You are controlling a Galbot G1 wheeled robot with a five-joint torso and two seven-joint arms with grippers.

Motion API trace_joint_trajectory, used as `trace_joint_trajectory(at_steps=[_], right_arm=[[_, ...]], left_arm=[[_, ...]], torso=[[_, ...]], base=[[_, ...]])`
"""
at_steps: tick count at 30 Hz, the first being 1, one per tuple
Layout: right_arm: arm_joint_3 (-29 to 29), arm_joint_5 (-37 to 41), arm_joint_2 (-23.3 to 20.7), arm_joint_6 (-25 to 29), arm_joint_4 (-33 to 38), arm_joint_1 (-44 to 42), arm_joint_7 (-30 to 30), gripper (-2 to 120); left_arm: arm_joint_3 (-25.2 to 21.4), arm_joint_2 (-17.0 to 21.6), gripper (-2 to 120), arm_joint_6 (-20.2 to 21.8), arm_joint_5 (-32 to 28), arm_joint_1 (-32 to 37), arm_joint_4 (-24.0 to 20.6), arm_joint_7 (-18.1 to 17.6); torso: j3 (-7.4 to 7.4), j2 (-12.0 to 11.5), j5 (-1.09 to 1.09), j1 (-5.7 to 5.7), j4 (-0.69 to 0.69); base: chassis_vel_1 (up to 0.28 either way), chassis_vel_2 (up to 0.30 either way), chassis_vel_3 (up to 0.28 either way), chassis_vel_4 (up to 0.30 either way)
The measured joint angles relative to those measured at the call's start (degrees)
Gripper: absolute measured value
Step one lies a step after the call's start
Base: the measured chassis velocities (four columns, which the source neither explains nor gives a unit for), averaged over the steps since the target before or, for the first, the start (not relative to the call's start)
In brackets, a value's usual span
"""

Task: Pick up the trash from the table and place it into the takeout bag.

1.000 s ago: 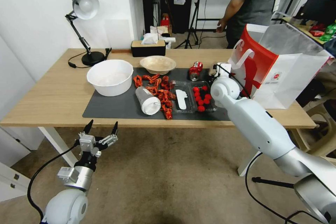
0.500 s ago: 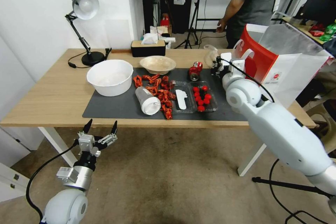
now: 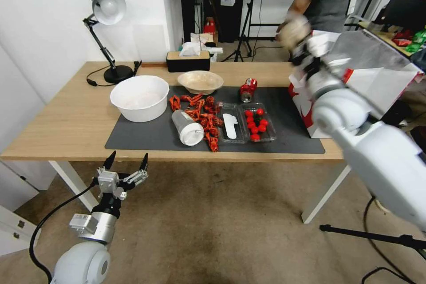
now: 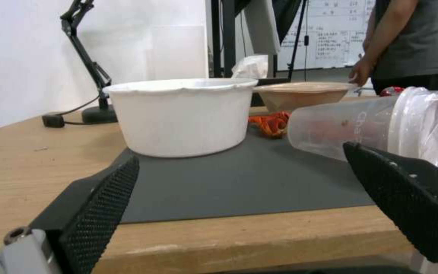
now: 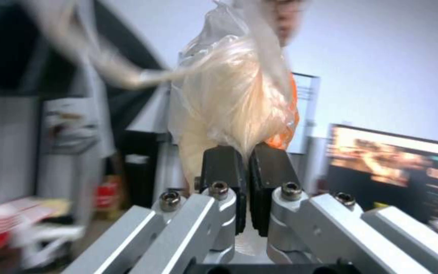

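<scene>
At the left, we see the left gripper (image 3: 126,165) parked below the front edge of the table (image 3: 57,115), its two fingers spread wide and holding nothing. Moving right across the dark mat (image 3: 146,135): a big white bowl (image 3: 139,97), the shallow beige bowl (image 3: 200,81), red scraps (image 3: 205,117), the clear white-lidded plastic cup (image 3: 187,127) lying on its side, a clear tray of red tomatoes (image 3: 257,122) and the red soda can (image 3: 248,89) on its side.

At the right, the right gripper (image 5: 244,167) is raised above the mouth of the takeout bag (image 3: 377,84), blurred in the head view; from the right wrist we see its pads pinched tight on a crumpled beige lump of thin wrap (image 5: 234,102). The right arm hides much of the bag's red side.

A moment ago that gripper hung low by the bag's near handle; it has since swung up and rightward. The left gripper has not moved. A desk lamp (image 3: 104,31) and tissue box (image 3: 187,60) stand at the table's far edge.
</scene>
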Motion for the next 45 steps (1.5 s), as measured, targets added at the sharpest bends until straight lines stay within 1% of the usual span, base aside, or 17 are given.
trace_joint_trajectory(at_steps=[3, 12, 14, 16, 17, 20, 22, 23, 24, 26, 27, 30, 31, 34, 36, 41, 45], right_arm=[[2.9, 3.7, -2.1, -0.9, -0.5, -1.9, 1.1, 0], [6.4, 8.3, -2.5, -2.0, -0.7, -6.8, 1.2, 0], [6.6, 9.2, -2.5, -2.0, -0.8, -7.2, 1.1, 4], [7.0, 10.2, -2.5, -2.0, -0.9, -7.8, 0.7, 12], [7.0, 10.2, -2.5, -2.0, -0.9, -7.8, 0.7, 12], [7.4, 10.5, -2.8, -2.2, -0.8, -8.3, 0.6, 30], [7.4, 10.5, -2.8, -2.2, -0.7, -8.4, 0.6, 30], [7.5, 10.5, -3.0, -2.4, -0.1, -9.2, 1.0, 40], [7.5, 10.5, -3.0, -2.4, -0.1, -9.2, 1.0, 40], [7.5, 10.5, -3.1, -2.8, 0.4, -9.7, 1.6, 52], [7.5, 10.5, -3.1, -2.8, 0.4, -9.7, 1.6, 52], [7.7, 10.7, -3.5, -3.2, 0.7, -9.7, 2.0, 68], [7.7, 10.7, -3.5, -3.2, 0.7, -9.7, 2.0, 68], [8.4, 10.8, -3.9, -3.4, 0.9, -10.5, 1.8, 76], [9.6, 10.9, -4.2, -3.4, 1.7, -12.0, 1.0, 89], [11.3, 10.6, -5.1, -1.9, 4.0, -13.9, -0.5, 99], [12.9, 10.7, -6.0, 0.1, 6.6, -15.8, -4.0, 100]], left_arm=[[1.0, -0.4, 100, 0.0, 0.5, -0.2, 0.2, -0.8], [1.5, -0.8, 100, 0.2, 0.4, 0.3, -1.2, -0.8], [1.4, -0.7, 100, 0.2, 0.3, 0.3, -1.5, -0.9], [1.3, -0.8, 100, 0.3, 0.3, 0.6, -1.9, -0.9], [1.3, -0.8, 100, 0.3, 0.3, 0.6, -1.9, -0.9], [1.3, -1.2, 100, 0.4, 0.4, 1.3, -2.3, -0.9], [1.2, -1.3, 100, 0.4, 0.4, 1.4, -2.3, -0.8], [1.0, -1.7, 100, 0.1, 0.4, 1.7, -2.5, -0.8], [1.0, -1.7, 100, 0.1, 0.4, 1.7, -2.5, -0.8], [0.7, -1.8, 100, 0.0, 0.4, 1.9, -2.9, -0.9], [0.7, -1.8, 100, 0.0, 0.4, 1.9, -2.9, -0.9], [0.7, -1.6, 100, 0.0, 0.5, 1.9, -3.3, -0.9], [0.7, -1.6, 100, 0.0, 0.5, 1.9, -3.3, -0.9], [0.8, -1.6, 100, 0.1, 0.5, 1.8, -3.4, -0.9], [1.0, -1.6, 100, 0.2, 0.6, 1.8, -3.6, -0.9], [1.1, -1.3, 100, 0.3, 0.6, 1.8, -3.8, -0.9], [1.1, -1.3, 100, 0.3, 0.6, 1.8, -3.8, -0.9]], torso=[[0.01, 0.0, 0.03, 0.0, 0.01], [0.01, 0.0, 0.02, 0.0, 0.02], [0.01, 0.0, 0.02, 0.0, 0.03], [0.01, 0.0, 0.0, 0.0, 0.03], [0.01, 0.0, 0.0, 0.0, 0.03], [0.01, 0.0, 0.0, 0.0, 0.03], [0.01, 0.0, 0.0, 0.0, 0.03], [0.01, 0.0, -0.01, 0.0, 0.03], [0.01, 0.0, -0.01, 0.0, 0.03], [0.01, 0.0, 0.0, 0.0, 0.03], [0.01, 0.0, 0.0, 0.0, 0.03], [0.01, 0.0, 0.0, 0.01, 0.03], [0.01, 0.0, 0.0, 0.01, 0.03], [0.01, 0.0, 0.0, 0.0, 0.03], [0.01, 0.0, 0.01, 0.0, 0.02], [0.01, 0.0, 0.01, 0.0, 0.02], [0.01, 0.0, -0.01, 0.0, 0.02]], base=[[0.0, 0.0, 0.0, 0.0], [0.0, 0.0, 0.0, 0.0], [0.0, 0.0, 0.0, 0.0], [0.0, 0.0, 0.0, 0.0], [0.0, 0.0, 0.0, 0.0], [0.0, 0.0, 0.0, 0.0], [0.0, 0.0, 0.0, 0.0], [0.0, 0.0, 0.0, 0.0], [0.0, 0.0, 0.0, 0.0], [0.0, 0.0, 0.0, 0.0], [0.0, 0.0, 0.0, 0.0], [0.0, 0.0, 0.0, 0.0], [0.0, 0.0, 0.0, 0.0], [0.0, 0.0, 0.0, 0.0], [0.0, 0.0, 0.0, 0.0], [0.0, 0.0, 0.0, 0.0], [0.0, 0.0, 0.0, 0.0]])
